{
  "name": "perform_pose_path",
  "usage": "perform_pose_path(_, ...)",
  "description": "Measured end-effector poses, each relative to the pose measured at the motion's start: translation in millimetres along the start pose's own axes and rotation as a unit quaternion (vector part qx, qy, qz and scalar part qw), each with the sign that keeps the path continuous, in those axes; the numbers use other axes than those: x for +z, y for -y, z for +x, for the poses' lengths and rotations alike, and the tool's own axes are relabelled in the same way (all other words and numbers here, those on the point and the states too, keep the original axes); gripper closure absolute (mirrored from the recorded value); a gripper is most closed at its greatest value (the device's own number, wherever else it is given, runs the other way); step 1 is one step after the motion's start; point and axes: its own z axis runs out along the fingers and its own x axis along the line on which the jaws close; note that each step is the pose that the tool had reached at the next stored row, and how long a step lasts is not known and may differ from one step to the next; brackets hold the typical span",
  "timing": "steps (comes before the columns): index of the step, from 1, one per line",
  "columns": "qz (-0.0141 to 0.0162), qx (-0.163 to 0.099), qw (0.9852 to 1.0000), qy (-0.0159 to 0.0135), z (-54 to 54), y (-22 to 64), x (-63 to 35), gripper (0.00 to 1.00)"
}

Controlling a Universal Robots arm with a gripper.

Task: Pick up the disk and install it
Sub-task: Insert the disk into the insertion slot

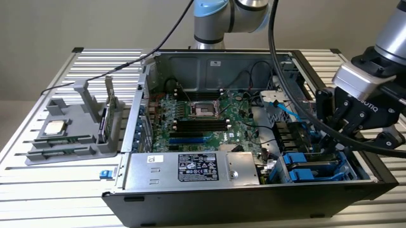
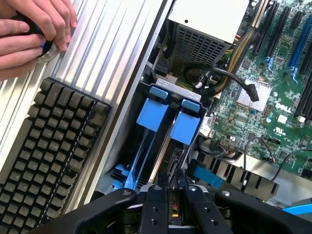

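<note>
My gripper (image 1: 333, 138) hangs over the drive bay (image 1: 355, 166) at the front corner of the open computer case, on the exterior view's right. In the wrist view its black fingers (image 2: 155, 204) stand close together, shut on a thin dark edge that I take for the disk (image 2: 172, 208), seen end-on. The edge points down into the bay. Two blue carrier tabs (image 2: 152, 113) sit side by side in the bay just past the fingertips. Thick black cables hide the fingertips in the exterior view.
A person's hand (image 2: 29, 29) rests on the slatted table beside a black keyboard. A grey tray (image 1: 70, 135) at the exterior view's left holds a silver chip (image 1: 54, 127) and an upright card (image 1: 109, 118). The power supply (image 1: 190, 168) and loose cables (image 1: 285, 111) flank the bay.
</note>
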Motion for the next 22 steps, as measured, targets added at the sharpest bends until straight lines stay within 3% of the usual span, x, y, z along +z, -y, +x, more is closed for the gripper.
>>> perform_pose_path(3,-0.0036,0.001,1.0,-0.004,-1.8,-0.7,0.3,0.82)
perform_pose_path(5,-0.0063,0.003,1.0,-0.0037,-2.2,-1.1,0.6,0.82)
perform_pose_path(9,-0.0136,0.016,0.9998,0.0002,-2.5,-1.4,0.8,0.82)
perform_pose_path(14,-0.0171,0.051,0.9985,0.0055,-2.5,-1.4,1.3,0.82)
perform_pose_path(22,-0.0222,0.111,0.9935,0.0141,-2.5,-1.2,2.2,0.82)
